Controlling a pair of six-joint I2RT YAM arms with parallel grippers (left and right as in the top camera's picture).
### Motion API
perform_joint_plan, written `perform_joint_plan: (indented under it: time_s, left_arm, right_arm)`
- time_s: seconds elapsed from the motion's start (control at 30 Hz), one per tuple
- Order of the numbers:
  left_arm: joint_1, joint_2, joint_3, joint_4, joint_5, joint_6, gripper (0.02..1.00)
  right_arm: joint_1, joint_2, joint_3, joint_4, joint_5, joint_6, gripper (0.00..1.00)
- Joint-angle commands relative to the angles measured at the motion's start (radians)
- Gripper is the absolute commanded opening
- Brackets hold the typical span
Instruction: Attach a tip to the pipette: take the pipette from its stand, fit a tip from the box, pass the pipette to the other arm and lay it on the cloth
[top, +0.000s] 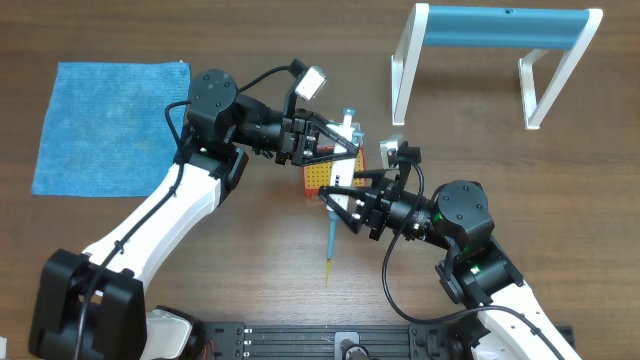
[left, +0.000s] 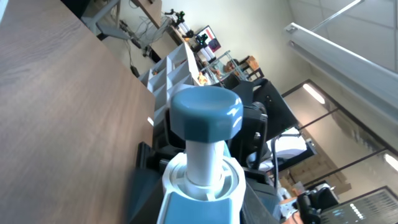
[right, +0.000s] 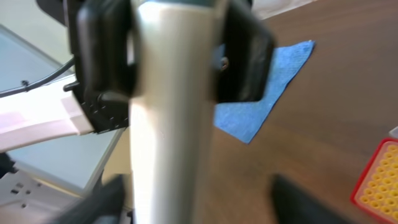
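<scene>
The pipette (top: 333, 222) hangs over the table's middle, blue plunger button (left: 205, 115) uppermost and a yellow tip (top: 327, 268) at its low end. My left gripper (top: 345, 148) is shut on its upper body; its black fingers (right: 245, 56) clamp the white barrel (right: 171, 124) from both sides. Lower on the barrel, my right gripper (top: 338, 205) is open, with one finger on either side and a gap to each. The orange tip box (top: 318, 178) sits under the two grippers. The blue cloth (top: 110, 125) lies flat at the far left.
The white and blue pipette stand (top: 500, 50) is at the back right. The tip box's corner (right: 379, 180) lies well below the right gripper. Bare wooden table (top: 500, 170) lies between the arms and the stand, and along the front edge.
</scene>
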Motion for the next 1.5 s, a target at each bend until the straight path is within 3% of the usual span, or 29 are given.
perform_joint_plan:
  time_s: [0.03,0.2,0.27,0.33,0.43,0.47,0.5,0.6,0.73,0.9,1.03,1.17,1.3,1.5]
  left_arm:
    - [0.021,0.002,0.022,-0.010,0.001,-0.015,0.027]
    - [0.146,0.006,0.022,-0.037,0.010,-0.011,0.027]
    - [0.219,0.008,0.022,-0.072,0.016,0.008,0.027]
    - [0.267,0.008,0.022,-0.124,0.011,0.050,0.027]
    - [0.341,0.008,0.022,-0.319,-0.080,0.196,0.027]
    - [0.364,0.008,0.022,-0.458,-0.180,0.269,0.025]
    - [0.371,0.008,0.022,-0.513,-0.220,0.294,0.027]
    - [0.409,0.007,0.022,-0.785,-0.417,0.388,0.025]
    - [0.473,0.008,0.045,-1.082,-0.481,0.563,0.025]
    - [0.543,0.008,0.218,-1.541,-0.778,0.789,0.025]
    - [0.581,0.023,0.423,-1.751,-0.900,0.857,0.025]
    - [0.608,0.088,0.614,-1.886,-0.914,0.877,0.027]
    - [0.603,0.171,0.721,-1.989,-0.958,0.906,0.025]
    - [0.603,0.264,0.753,-2.128,-1.015,0.981,0.025]
  right_arm:
    - [-0.022,0.002,0.008,-0.023,-0.039,-0.030,0.882]
    - [-0.155,-0.010,0.008,-0.150,-0.243,-0.031,0.886]
    - [-0.231,-0.025,0.008,-0.101,-0.356,-0.024,0.884]
    - [-0.277,-0.045,0.008,-0.030,-0.415,0.010,0.884]
    - [-0.326,-0.080,0.008,0.122,-0.484,0.110,0.884]
    - [-0.340,-0.097,0.008,0.187,-0.489,0.163,0.884]
    - [-0.346,-0.105,0.008,0.212,-0.489,0.177,0.884]
    - [-0.364,-0.127,0.008,0.225,-0.485,0.176,0.884]
    - [-0.373,-0.126,0.008,0.223,-0.485,0.176,0.884]
    - [-0.373,-0.111,0.008,0.218,-0.485,0.171,0.884]
    - [-0.373,-0.082,0.008,0.147,-0.485,0.097,0.884]
    - [-0.375,-0.062,0.008,-0.046,-0.424,-0.051,0.886]
    - [-0.375,-0.069,0.008,-0.230,-0.299,-0.180,0.886]
    - [-0.375,-0.116,0.014,-0.566,0.104,-0.310,0.886]
